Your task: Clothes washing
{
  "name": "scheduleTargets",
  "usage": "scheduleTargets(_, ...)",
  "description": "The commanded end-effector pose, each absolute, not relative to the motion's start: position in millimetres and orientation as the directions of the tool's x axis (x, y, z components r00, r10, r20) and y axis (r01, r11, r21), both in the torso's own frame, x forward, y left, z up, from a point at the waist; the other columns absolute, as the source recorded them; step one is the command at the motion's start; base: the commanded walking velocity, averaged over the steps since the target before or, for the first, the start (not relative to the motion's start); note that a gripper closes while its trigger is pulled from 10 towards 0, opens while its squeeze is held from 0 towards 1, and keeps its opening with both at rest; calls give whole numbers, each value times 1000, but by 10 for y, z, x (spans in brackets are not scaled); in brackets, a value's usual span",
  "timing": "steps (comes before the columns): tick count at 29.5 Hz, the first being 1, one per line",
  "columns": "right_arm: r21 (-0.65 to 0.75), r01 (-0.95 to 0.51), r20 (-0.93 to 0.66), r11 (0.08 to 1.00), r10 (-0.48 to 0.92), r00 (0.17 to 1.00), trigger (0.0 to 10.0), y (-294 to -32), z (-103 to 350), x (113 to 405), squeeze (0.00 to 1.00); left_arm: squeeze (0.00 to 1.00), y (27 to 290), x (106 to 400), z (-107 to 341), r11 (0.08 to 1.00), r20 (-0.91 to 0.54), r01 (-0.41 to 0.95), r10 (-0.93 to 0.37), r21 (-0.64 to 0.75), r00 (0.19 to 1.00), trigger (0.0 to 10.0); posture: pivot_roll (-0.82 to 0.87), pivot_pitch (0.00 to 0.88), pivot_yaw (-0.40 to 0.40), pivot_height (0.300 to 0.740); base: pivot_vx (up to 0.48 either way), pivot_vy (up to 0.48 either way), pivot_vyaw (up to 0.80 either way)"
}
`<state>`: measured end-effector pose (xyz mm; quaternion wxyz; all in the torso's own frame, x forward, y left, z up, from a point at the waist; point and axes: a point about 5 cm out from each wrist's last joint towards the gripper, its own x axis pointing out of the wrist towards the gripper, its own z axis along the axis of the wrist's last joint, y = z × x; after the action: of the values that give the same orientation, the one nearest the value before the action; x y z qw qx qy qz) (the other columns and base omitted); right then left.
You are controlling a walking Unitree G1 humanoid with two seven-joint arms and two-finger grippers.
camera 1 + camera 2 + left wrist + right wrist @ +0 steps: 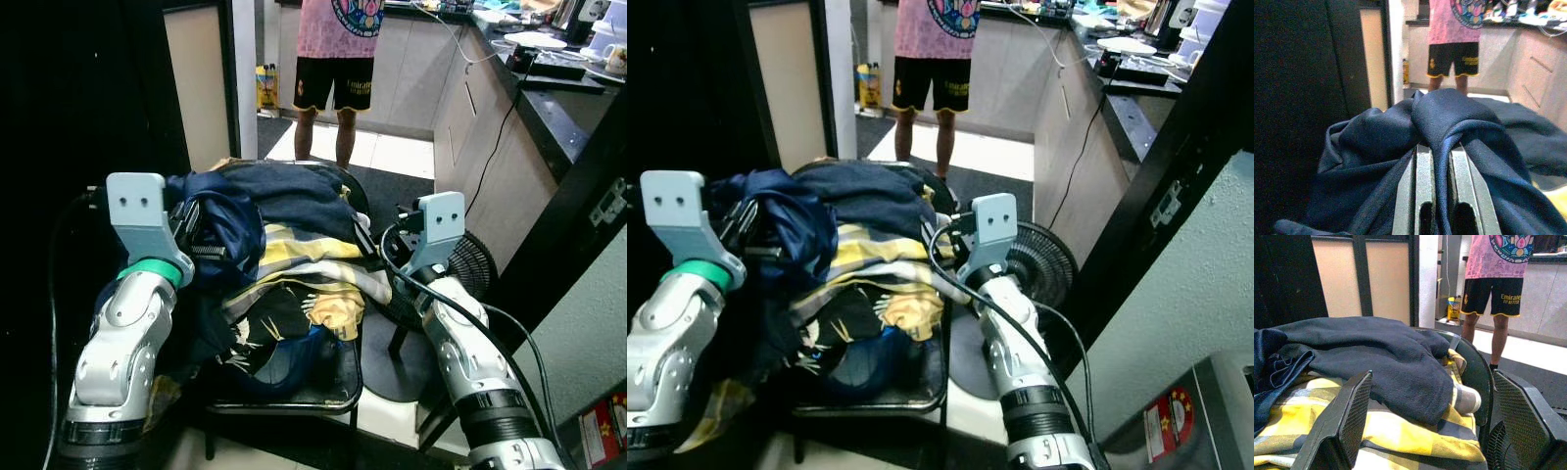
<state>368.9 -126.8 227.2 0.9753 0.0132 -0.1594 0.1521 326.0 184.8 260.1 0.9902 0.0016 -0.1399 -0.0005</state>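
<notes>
navy blue cloth garment (1449, 122): plain dark blue with a faint sheen, draped on the left of the black chair (323, 387).
dark charcoal knit top (1381, 357): even dark grey-blue, no print, at the chair's back.
yellow and grey striped fabric (1400, 431): broad yellow bands with pale grey and dark lines, under the charcoal top.
black and yellow printed cloth (294, 313): black ground, yellow figures, at the chair's front.
person's shirt and shorts (1493, 279): pink patterned shirt; black shorts with yellow trim and lettering, beyond the chair.

A dark-topped kitchen counter (549, 108) runs toward two o'clock; at twelve a person (336, 54) stands on a dark floor mat.
</notes>
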Motion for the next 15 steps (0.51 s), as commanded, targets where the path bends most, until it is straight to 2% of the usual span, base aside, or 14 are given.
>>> scheduleTargets(1,12,-282,312,959,264,913,10000,-1286,2233,3669,0,0,1828,3249,2566,1000,231,24,-22,-8,973,10000,54,57,64,740,0,0,0)
scheduleTargets(8,26,-271,312,962,250,917,10000,-1285,2231,3644,0,0,1800,3264,2499,1000,190,19,-20,7,982,10000,57,54,53,740,0,0,0)
scheduleTargets(11,27,-274,301,961,253,919,10000,-1282,2210,3632,0,0,1702,3252,2472,997,204,74,-80,34,976,10000,54,53,45,740,0,0,0)
scheduleTargets(15,37,-278,289,960,256,922,10000,-1277,2196,3632,0,0,1673,3240,2456,997,207,72,-77,31,975,10000,51,54,39,740,0,0,-800)
